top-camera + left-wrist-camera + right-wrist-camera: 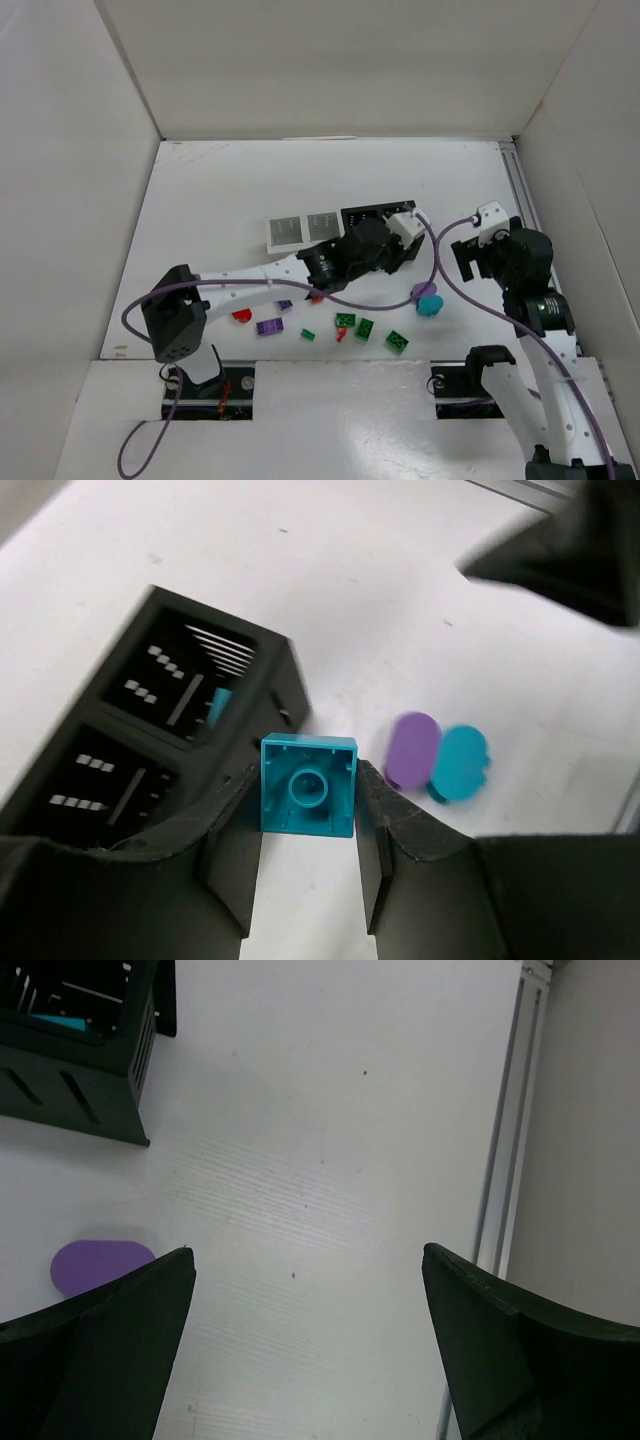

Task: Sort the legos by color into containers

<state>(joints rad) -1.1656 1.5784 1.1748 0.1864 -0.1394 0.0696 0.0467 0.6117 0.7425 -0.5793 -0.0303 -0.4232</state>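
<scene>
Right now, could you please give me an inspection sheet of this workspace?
Surface: white table, no spills seen.
Job's things: two white bins and two black bins in a row; a teal piece lies in one black bin; green bricks, red pieces, two purple bricks, a purple round piece and a teal round piece lie loose.
Clutter: nothing seen.
Hands: left hand shut on a teal brick beside the black bins; right hand open, empty.
Cables: purple cable trails over the table near the round pieces.
Surroundings: white walls; a metal rail at the right edge.
</scene>
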